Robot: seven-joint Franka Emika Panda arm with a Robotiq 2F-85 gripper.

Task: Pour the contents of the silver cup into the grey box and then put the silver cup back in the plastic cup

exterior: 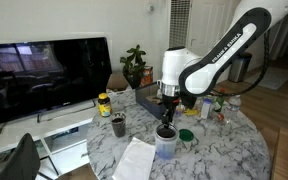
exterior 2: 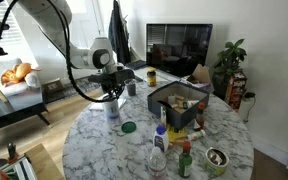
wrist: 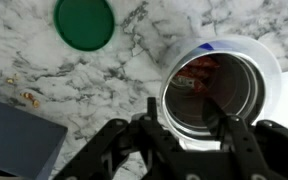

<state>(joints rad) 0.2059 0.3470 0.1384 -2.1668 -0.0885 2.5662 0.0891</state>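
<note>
Closest to the wrist camera, the gripper [wrist: 189, 112] is showing its two fingers [wrist: 229, 132] spread apart and gripping nothing. I am seeing them hanging just above the one silver cup [wrist: 216, 92]. That cup is standing upright inside the one plastic cup [wrist: 272, 62], whose whitish rim is ringing it. Something reddish is lying in its dark inside, and I cannot tell what it is. One green lid [wrist: 84, 22] is lying flat on the marble table [wrist: 114, 75], near the nested cups but not touching them. One corner of the grey box [wrist: 14, 140] is showing at the lower left of the wrist view, well apart from the cups.

In an exterior view the box is sitting near the middle of the table with several things inside, too small for me to count. One clear bottle [exterior 2: 158, 155] is standing nearer that camera. In an exterior view one smaller dark cup [exterior: 118, 125] is standing alone beside the nested pair.
</note>
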